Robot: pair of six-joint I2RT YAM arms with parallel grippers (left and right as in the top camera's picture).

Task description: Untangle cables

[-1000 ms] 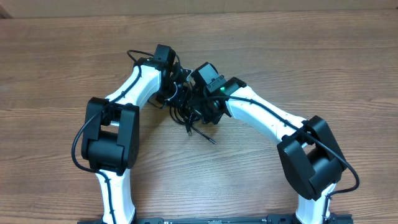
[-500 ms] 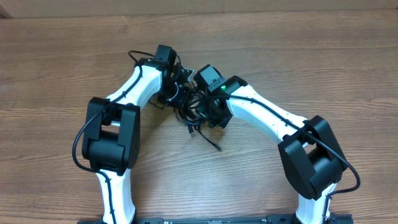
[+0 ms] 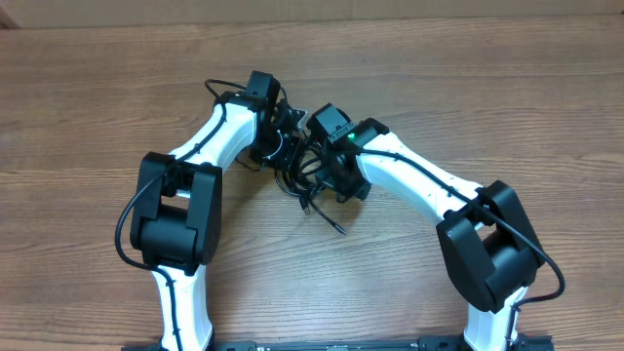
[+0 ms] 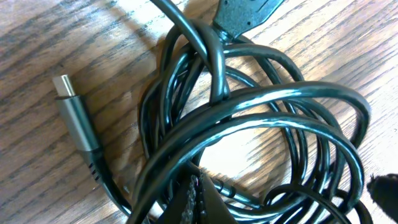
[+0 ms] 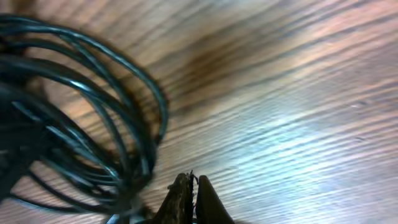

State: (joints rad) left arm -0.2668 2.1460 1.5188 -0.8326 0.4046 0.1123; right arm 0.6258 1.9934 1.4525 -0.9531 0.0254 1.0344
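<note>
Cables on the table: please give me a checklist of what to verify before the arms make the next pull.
1. Cables untangled: not ok, the loops cross and wrap one another.
2. Left gripper shut: ok.
3. Left gripper pinching a strand: cannot tell.
4. Right gripper shut: ok, tips together beside the loops.
5. Right gripper pinching a strand: cannot tell.
6. Grey plug free of the loops: ok, it lies on the bare table.

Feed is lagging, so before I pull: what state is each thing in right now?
cables, tangled in one looped bundle on the table
grey plug, loose, lying flat beside the bundle
left tool, shut amid the strands, grip unclear
right tool, shut beside the loops, nothing visibly held
</note>
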